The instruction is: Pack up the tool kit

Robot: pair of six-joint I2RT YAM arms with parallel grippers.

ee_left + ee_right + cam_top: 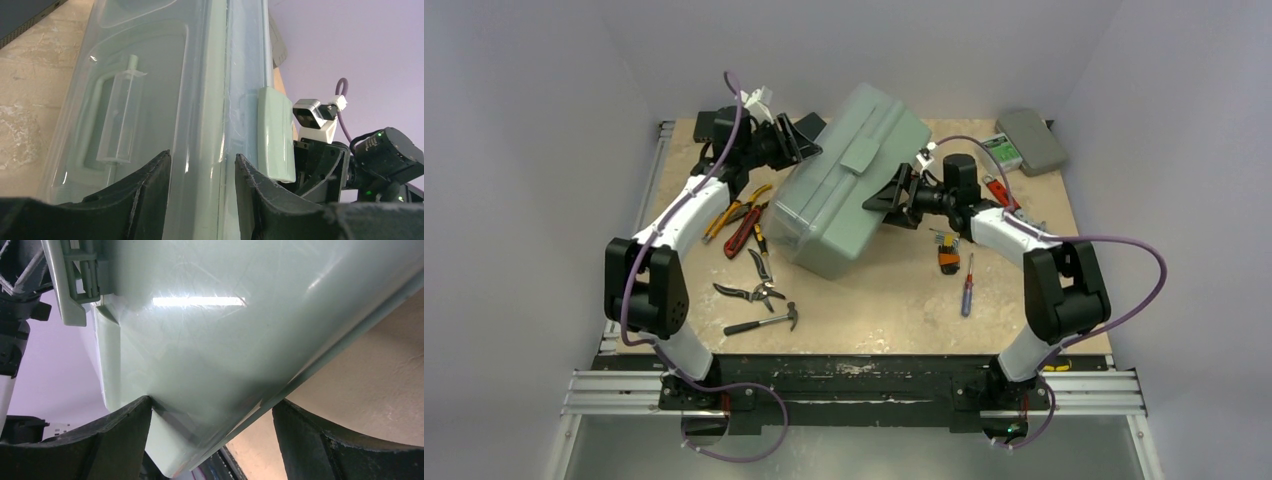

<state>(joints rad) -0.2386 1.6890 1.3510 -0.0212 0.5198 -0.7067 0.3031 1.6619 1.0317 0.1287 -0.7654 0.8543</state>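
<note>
The sage-green toolbox (849, 195) is held tilted above the middle of the table, lid shut, with its handle (861, 152) facing up. My left gripper (807, 136) grips the box's far left end. In the left wrist view its fingers (150, 195) straddle the seam of the translucent lid (150, 90). My right gripper (888, 192) is open against the box's right side. In the right wrist view a lower corner of the box (200, 365) sits between the wide-apart jaws, touching the left finger (115, 432). Loose tools lie on both sides.
Left of the box lie yellow pliers (724, 212), a red utility knife, snips (749, 293) and a hammer (764, 320). To the right lie a hex key set (948, 254), a screwdriver (967, 285) and a red tool (1001, 192). A flat grey case (1032, 140) is at the far right.
</note>
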